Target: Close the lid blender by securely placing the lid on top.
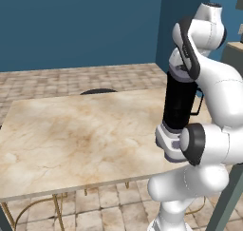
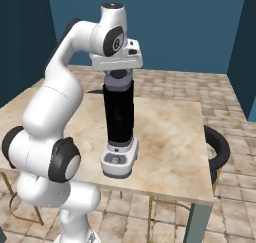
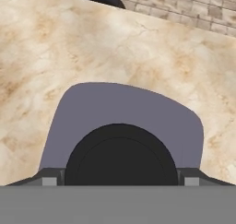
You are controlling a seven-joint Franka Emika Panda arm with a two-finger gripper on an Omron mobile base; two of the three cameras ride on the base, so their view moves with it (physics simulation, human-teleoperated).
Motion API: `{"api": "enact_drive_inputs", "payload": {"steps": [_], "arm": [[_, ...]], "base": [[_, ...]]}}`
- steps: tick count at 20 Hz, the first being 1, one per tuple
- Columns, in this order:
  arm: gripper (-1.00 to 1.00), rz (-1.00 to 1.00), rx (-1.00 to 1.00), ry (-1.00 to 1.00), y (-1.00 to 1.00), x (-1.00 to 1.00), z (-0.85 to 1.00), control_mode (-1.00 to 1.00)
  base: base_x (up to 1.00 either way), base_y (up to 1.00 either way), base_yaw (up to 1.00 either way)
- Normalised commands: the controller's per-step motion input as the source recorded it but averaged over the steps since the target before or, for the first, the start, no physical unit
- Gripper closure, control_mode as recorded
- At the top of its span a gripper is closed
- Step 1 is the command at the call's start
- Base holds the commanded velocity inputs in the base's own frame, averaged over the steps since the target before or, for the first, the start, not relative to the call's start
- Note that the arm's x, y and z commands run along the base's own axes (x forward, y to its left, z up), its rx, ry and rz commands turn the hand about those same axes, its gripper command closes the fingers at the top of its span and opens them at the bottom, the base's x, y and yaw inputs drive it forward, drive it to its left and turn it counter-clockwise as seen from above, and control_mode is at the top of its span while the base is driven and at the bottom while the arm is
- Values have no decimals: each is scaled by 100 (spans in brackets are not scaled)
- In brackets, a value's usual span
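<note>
Counter (image 2: 175, 152): a beige marble-patterned rectangular slab on thick grey-green legs, standing on a tiled stone floor (image 1: 95, 75) before dark blue walls (image 1: 76, 25). The blender (image 2: 119, 122), a tall black jar on a light grey-white base with a small button panel, stands upright close to the counter's near edge, the base just inside that edge in the right base view. To the blender's left in the left base view, the marble surface runs wide and bare to the far-left corner. To its right in the right base view, a narrower strip of bare marble reaches the right edge, where a black round stool (image 2: 220, 147) sits just beside the counter. A second dark stool top (image 1: 98, 91) shows past the far edge.

My end effector (image 2: 119, 73) is directly above the jar's mouth, hand pointing down. The lid (image 3: 124, 121), a greyish-lavender rounded-square cap with a dark round centre, lies between my fingertips (image 3: 51, 178) in the hand view, its flat face towards the camera and the marble far below it. My fingers are clamped on the lid's raised dark centre from both sides. In the right base view the lid (image 2: 120, 81) is at the very top of the jar; whether it is touching the rim I cannot tell.
</note>
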Motion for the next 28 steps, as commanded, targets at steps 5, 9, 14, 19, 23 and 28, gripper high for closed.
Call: {"api": "enact_drive_inputs", "payload": {"steps": [5,9,14,19,23,28], "arm": [[100,0,0,3,0,-12,0,-100],[100,0,0,14,0,-18,0,-100],[100,0,0,18,0,-5,0,-100],[100,0,0,2,0,-8,-14,-100],[100,0,0,3,0,0,-20,-100],[-100,0,0,-3,1,-13,-26,-100]], "base": [[0,0,0],[0,0,0],[0,0,0],[0,0,0],[0,0,0],[0,0,0]]}}
